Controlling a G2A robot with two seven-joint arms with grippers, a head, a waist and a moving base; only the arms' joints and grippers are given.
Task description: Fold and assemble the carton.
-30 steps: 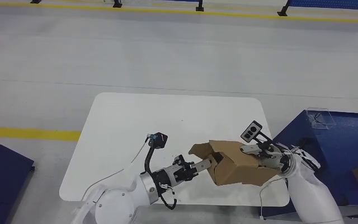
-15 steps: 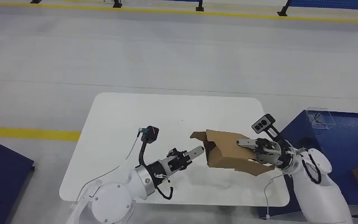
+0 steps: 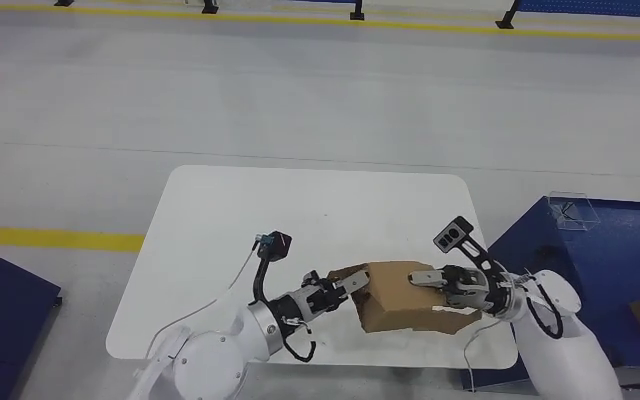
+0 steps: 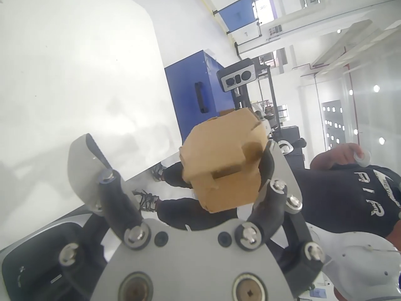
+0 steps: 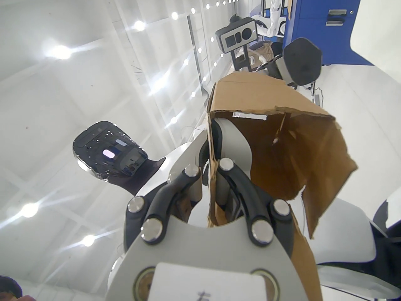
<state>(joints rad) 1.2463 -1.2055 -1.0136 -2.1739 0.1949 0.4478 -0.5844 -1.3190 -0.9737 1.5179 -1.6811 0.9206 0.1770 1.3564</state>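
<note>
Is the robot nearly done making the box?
Partly. Done: the carton is box-shaped, and the end facing the left jaws looks folded shut. In hand: the right jaws clamp one wall; the left jaws are open beside it. Left: the other end is open, with a loose flap.

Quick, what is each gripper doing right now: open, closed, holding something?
Left gripper: open, one finger against the brown cardboard carton.
Right gripper: shut on a wall of the carton.

Grey floor (image 3: pixel 320 90) with a yellow line (image 3: pixel 70 239) at middle left; white table (image 3: pixel 220 230) in the centre; blue cabinet (image 3: pixel 600 260) at lower right.
</note>
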